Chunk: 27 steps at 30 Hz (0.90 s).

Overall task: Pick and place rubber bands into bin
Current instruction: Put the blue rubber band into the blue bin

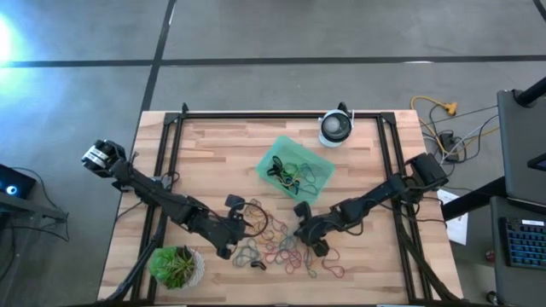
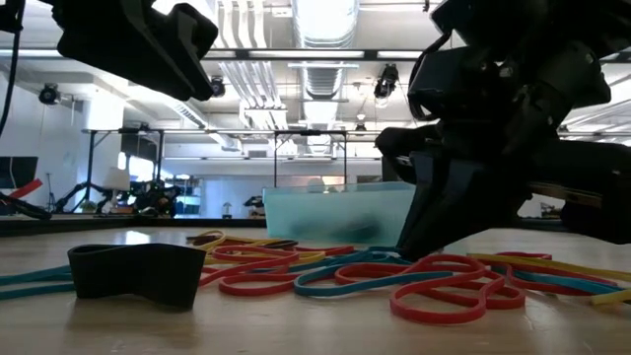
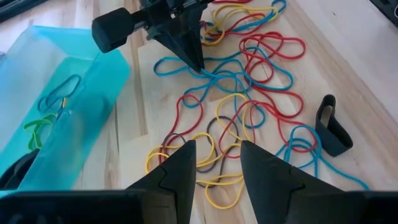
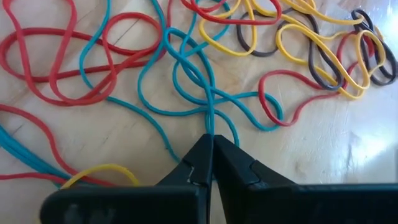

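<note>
Right gripper (image 4: 211, 144) is down on the table, fingers pinched together on a blue band (image 4: 208, 99) in the loose pile. That band crosses other blue and red bands (image 4: 56, 68), so a lift would likely drag neighbours along and shed them short of the bin (image 1: 294, 169). The bin sits just behind the pile, already holding a few bands. Left gripper (image 3: 217, 158) hovers over the pile's other side, fingers apart, empty. The two grippers are near each other, so there's collision risk if both move in.

One bin (image 1: 296, 169), one potted plant (image 1: 176, 266), one round white device (image 1: 335, 129), two arms, and rubber bands (image 1: 286, 249) too tangled to count, dozens perhaps
</note>
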Motion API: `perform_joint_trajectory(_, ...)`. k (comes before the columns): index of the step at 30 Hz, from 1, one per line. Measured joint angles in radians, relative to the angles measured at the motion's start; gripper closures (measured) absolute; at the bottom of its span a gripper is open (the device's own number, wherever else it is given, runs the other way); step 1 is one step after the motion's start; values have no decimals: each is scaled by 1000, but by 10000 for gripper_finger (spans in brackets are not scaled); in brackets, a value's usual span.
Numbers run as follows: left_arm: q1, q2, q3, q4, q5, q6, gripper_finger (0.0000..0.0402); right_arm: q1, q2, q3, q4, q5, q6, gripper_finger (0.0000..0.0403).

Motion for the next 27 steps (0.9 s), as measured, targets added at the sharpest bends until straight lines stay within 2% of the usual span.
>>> perform_joint_trajectory(6, 0, 0, 0, -1, 0, 3, 291, 2, -55, -1, -19, 38, -2, 394)
perform_joint_trajectory(16, 1, 0, -2, 0, 0, 3, 291, 7, -207, -1, -75, 38, -25, 394)
perform_joint_trajectory(23, 2, 0, -3, 0, 0, 3, 291, 7, -307, -1, -99, -18, -25, 394)
perform_joint_trajectory(27, 1, 0, -3, -1, 0, 3, 291, 15, -324, 0, -182, -25, 31, 394)
